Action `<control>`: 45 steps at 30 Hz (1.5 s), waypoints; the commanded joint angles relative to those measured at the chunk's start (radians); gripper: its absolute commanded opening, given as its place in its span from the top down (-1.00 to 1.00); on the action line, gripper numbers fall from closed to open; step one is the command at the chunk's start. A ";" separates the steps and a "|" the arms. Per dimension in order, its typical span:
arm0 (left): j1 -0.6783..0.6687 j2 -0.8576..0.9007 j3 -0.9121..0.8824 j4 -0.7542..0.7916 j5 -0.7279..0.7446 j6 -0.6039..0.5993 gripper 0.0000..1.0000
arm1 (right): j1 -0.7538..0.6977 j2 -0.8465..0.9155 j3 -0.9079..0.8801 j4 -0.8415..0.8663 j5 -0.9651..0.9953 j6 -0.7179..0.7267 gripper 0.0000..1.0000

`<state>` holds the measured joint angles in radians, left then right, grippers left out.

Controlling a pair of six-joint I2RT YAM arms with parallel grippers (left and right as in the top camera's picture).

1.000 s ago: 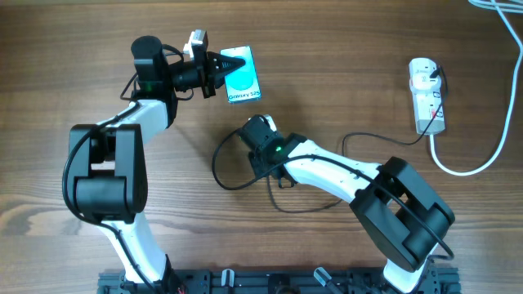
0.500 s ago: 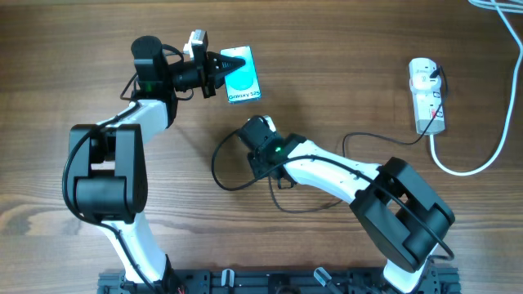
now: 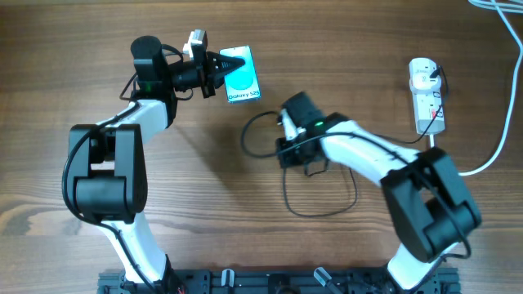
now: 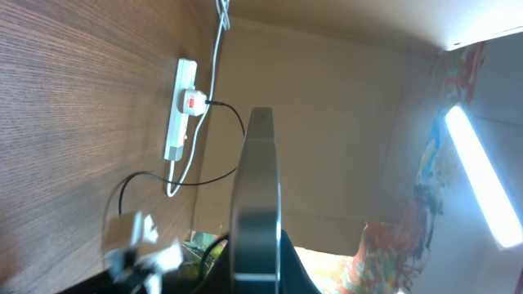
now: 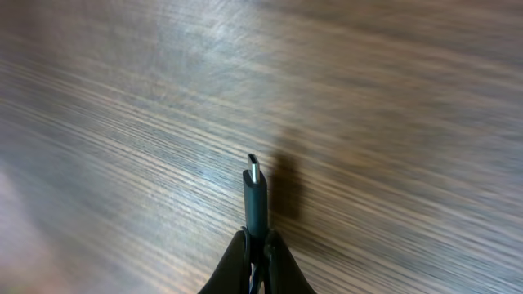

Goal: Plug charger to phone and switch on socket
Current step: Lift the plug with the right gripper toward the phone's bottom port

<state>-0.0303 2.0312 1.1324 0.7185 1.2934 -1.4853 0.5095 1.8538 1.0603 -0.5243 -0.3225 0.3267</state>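
The left gripper (image 3: 222, 65) is closed across the left edge of the phone (image 3: 243, 77), holding it flat with the teal screen up. I judge this keeps the phone from sliding when a plug is pushed into it. The right gripper (image 5: 257, 245) is pinched on the black head of the charger (image 3: 315, 216), with the metal plug tip (image 5: 254, 170) sticking out ahead of the 2 fingers, just above the table (image 3: 368, 49) and near the phone, not yet touching it (the slack cable loops below). The socket (image 3: 426, 98) lies well apart at the right edge, its switch untouched. The screen reads "Galaxy", followed by what may be "S25".
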 commanded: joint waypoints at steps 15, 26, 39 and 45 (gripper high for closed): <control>-0.084 0.011 0.021 0.009 0.012 0.068 0.92 | -0.237 -0.098 -0.006 -0.064 -0.687 -0.251 0.91; -0.183 0.011 0.021 -0.039 -0.041 0.080 0.92 | -0.323 -0.098 -0.008 -0.211 -0.867 -0.471 0.91; -0.221 0.011 0.021 -0.043 -0.053 0.095 0.92 | -0.330 -0.098 -0.009 -0.391 -1.024 -0.722 0.91; -0.221 0.011 0.021 -0.045 -0.080 0.117 0.92 | -0.331 -0.098 -0.009 -0.421 -1.075 -0.771 0.91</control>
<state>-0.2497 2.0315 1.1324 0.6716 1.2419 -1.4048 0.1829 1.7779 1.0531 -0.9390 -1.3182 -0.3676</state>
